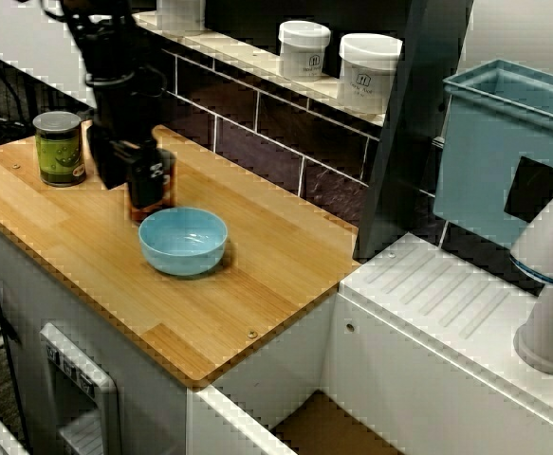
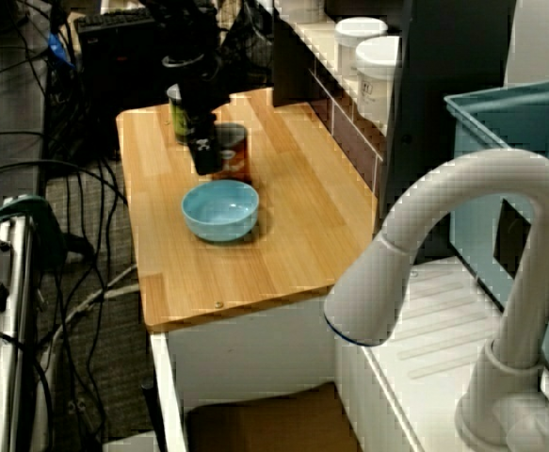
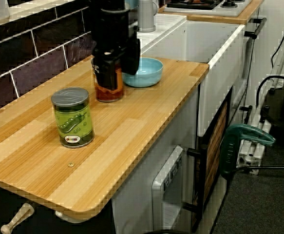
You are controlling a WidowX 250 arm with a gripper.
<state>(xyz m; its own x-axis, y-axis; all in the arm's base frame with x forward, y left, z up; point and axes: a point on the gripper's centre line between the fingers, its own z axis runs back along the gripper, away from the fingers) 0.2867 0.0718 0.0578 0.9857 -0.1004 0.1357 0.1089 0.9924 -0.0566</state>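
Observation:
An orange-red can (image 3: 107, 91) stands upright on the wooden counter (image 3: 146, 117), just left of a light blue bowl (image 1: 183, 240). My black gripper (image 3: 113, 66) comes down from above and sits beside the can's upper part. Its fingers (image 1: 147, 182) cover much of the can (image 1: 168, 180) in the view from the front. From the sink side, the gripper (image 2: 206, 151) overlaps the can (image 2: 234, 153) the same way. Whether the fingers press on the can is hidden. The can's base rests on the wood.
A green pea can (image 1: 59, 148) stands near the counter's left end, a short way from the gripper. White jars (image 1: 368, 71) line the tiled ledge behind. To the right are a white sink with a tap (image 2: 444, 245) and a blue bin (image 1: 504, 152).

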